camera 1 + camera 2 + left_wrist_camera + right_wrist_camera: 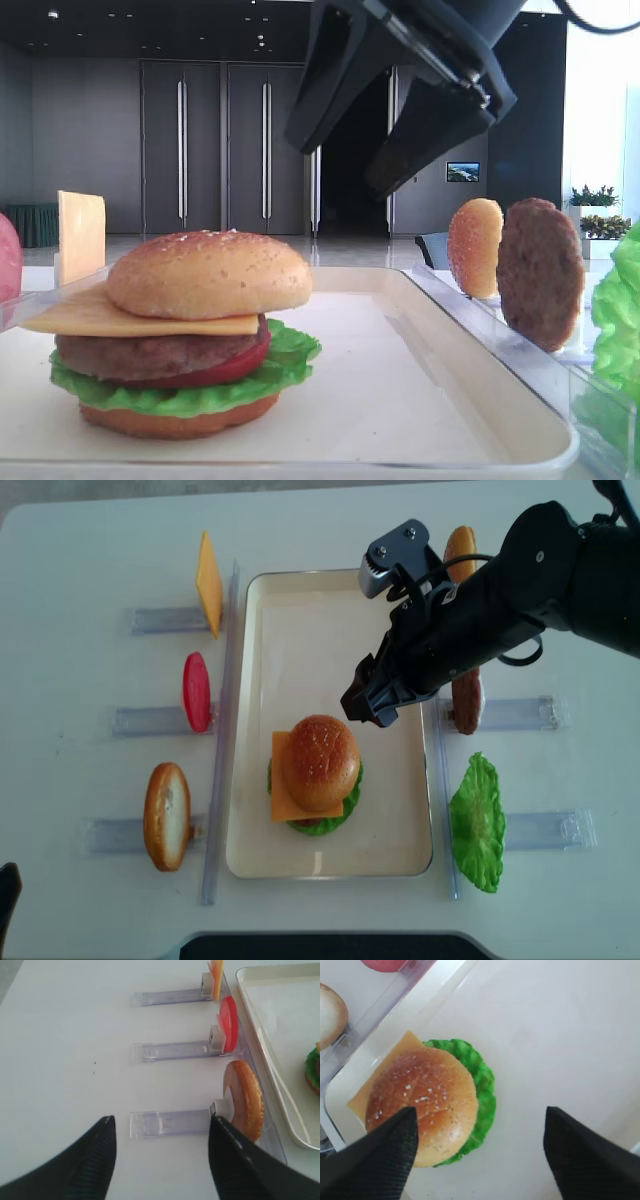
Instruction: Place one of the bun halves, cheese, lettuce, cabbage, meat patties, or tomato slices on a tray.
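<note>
The white counter (80, 540) fills the realsense overhead view, and at its centre lies the cream tray (300, 610), long side running top to bottom of the frame. The right arm (560, 570) reaches in from the upper right, its black jaws (375, 695) hanging above the middle of the tray, spread wide with nothing between them; in the right wrist view the two dark fingertips (380, 1160) frame the lower edge of the frame well apart, with bare tray between.

In the lower half of the tray stands a stacked burger. The domed, speckled bun top (320, 762) sits uppermost, over a square cheese slice (280, 780) that juts toward the left, then a brown meat patty (150, 355), a red tomato slice (235, 368), ruffled green lettuce (185, 400) and a flat orange bottom bun (180, 420). The jaws are above and to the upper right of the stack, not touching it.

Clear plastic racks (150, 620) line both sides of the tray. On the left of the frame, from top to bottom, stand a spare cheese slice (208, 583), a red tomato slice (196, 691) and an orange-tan bun half (166, 815). On the right stand another bun half (460, 550) at the top, a patty on edge (465, 702) partly behind the arm, and a large lettuce leaf (478, 823) lower down.

The left jaws (162, 1145) show in the left wrist view at the bottom of the frame, open over the counter beside the orange-tan bun half, holding nothing.
</note>
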Action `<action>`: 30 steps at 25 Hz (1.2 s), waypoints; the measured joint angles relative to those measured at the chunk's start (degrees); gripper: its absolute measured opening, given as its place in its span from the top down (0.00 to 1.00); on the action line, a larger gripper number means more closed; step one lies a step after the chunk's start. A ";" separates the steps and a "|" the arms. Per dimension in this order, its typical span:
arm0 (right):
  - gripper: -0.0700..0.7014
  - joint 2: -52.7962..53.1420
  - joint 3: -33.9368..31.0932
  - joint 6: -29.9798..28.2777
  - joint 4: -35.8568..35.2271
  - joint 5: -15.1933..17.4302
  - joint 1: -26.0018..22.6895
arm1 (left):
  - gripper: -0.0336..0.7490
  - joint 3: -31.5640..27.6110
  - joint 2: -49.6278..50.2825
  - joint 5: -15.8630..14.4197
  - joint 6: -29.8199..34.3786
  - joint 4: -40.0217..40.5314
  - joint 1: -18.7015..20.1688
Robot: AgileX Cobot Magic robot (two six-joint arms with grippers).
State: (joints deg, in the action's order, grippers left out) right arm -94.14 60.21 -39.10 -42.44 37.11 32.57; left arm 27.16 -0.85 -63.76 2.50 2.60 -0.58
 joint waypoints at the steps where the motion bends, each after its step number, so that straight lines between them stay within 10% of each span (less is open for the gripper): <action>1: 0.26 0.66 0.40 3.16 3.69 0.58 0.00 | 0.38 0.00 0.00 0.00 0.00 0.00 0.00; 11: 0.35 8.71 4.28 35.04 41.91 20.50 -3.56 | 0.38 0.00 0.00 0.00 0.00 0.00 0.00; 17: 0.38 15.80 4.28 37.14 44.50 29.88 -21.99 | 0.38 0.00 0.00 0.00 0.00 0.00 0.00; 22: 0.38 22.10 4.28 38.20 44.98 31.32 -36.11 | 0.38 0.00 0.00 0.00 0.00 0.00 0.00; 30: 0.39 29.82 4.28 38.37 43.94 31.75 -37.77 | 0.38 0.00 0.00 0.00 0.00 0.00 0.00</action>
State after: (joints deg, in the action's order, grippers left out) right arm -64.33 64.49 -0.72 1.49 68.86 -5.20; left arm 27.16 -0.85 -63.76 2.50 2.60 -0.58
